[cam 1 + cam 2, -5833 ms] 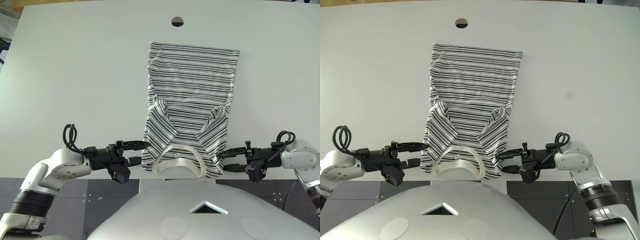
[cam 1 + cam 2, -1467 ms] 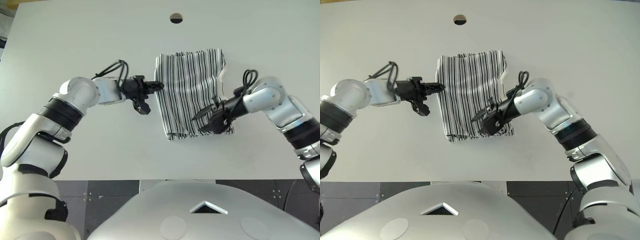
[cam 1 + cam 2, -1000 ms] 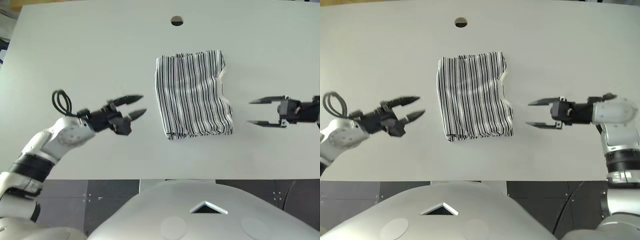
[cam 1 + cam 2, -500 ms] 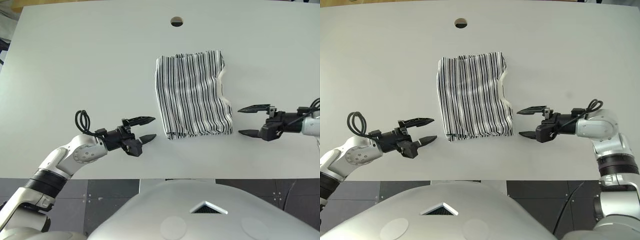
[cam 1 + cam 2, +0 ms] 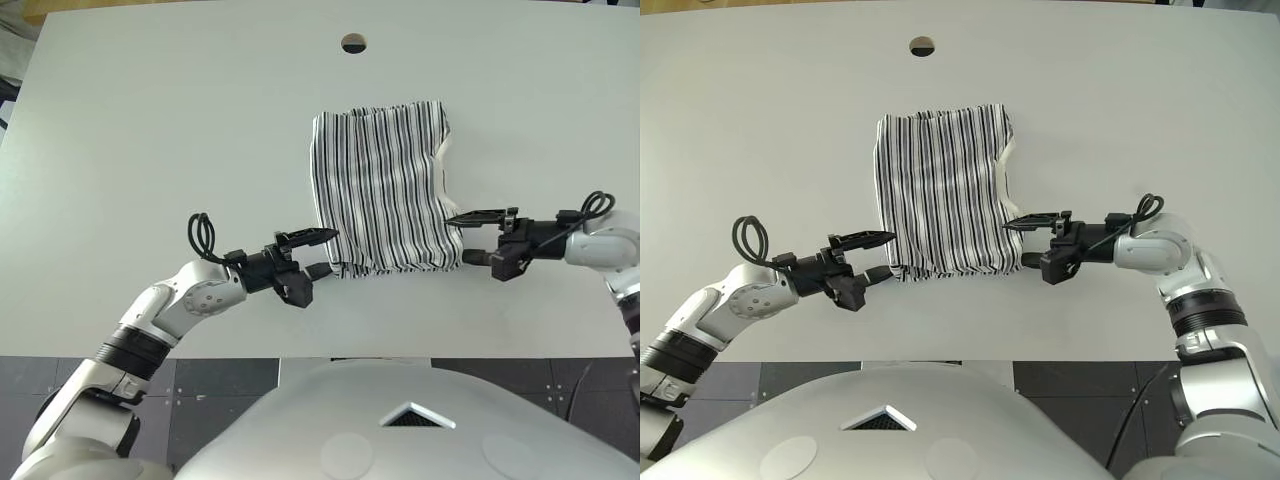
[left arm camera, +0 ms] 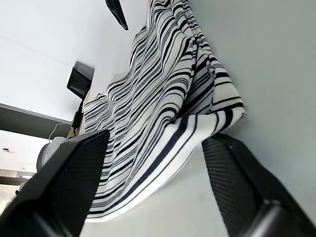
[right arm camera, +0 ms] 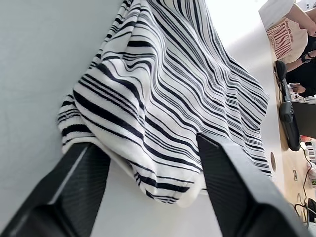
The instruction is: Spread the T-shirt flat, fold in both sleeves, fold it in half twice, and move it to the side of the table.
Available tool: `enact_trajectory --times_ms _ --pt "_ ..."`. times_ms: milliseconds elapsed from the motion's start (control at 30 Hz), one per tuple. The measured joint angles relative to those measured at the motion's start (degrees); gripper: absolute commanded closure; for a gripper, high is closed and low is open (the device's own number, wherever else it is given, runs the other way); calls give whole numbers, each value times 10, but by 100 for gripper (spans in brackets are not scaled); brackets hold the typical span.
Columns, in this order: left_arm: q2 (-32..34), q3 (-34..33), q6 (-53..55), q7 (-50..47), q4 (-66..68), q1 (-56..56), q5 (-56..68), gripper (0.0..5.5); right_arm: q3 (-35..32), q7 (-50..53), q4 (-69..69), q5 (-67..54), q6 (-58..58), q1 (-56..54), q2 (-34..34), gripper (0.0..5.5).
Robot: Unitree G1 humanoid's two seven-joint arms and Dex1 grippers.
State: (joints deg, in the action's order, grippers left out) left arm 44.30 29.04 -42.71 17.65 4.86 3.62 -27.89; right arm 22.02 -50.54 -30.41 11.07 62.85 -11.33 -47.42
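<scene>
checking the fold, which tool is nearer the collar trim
Right. The right tool is at the T-shirt's near right corner, by the collar trim; the left tool is at its near left corner.

The folded, black-and-white striped T-shirt (image 7: 182,84) lies on the pale table (image 7: 39,59), its layered corner bunched and wrinkled. The right gripper (image 7: 140,140) sits at that corner, its two dark fingers (image 7: 84,197) spread wide, one on either side of the T-shirt's corner. Whether they touch the cloth cannot be told.

A white table (image 5: 150,150) carries the folded striped T-shirt (image 5: 385,190).
</scene>
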Motion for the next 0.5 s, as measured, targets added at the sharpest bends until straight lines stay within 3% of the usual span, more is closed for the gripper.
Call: enact_trajectory --times_ms 400,500 --pt "-10 8 -17 12 16 -29 -21 435 40 12 -30 9 8 -23 0 533" --pt "-11 6 -25 12 20 -35 -23 466 44 15 -34 12 8 -26 0 540"
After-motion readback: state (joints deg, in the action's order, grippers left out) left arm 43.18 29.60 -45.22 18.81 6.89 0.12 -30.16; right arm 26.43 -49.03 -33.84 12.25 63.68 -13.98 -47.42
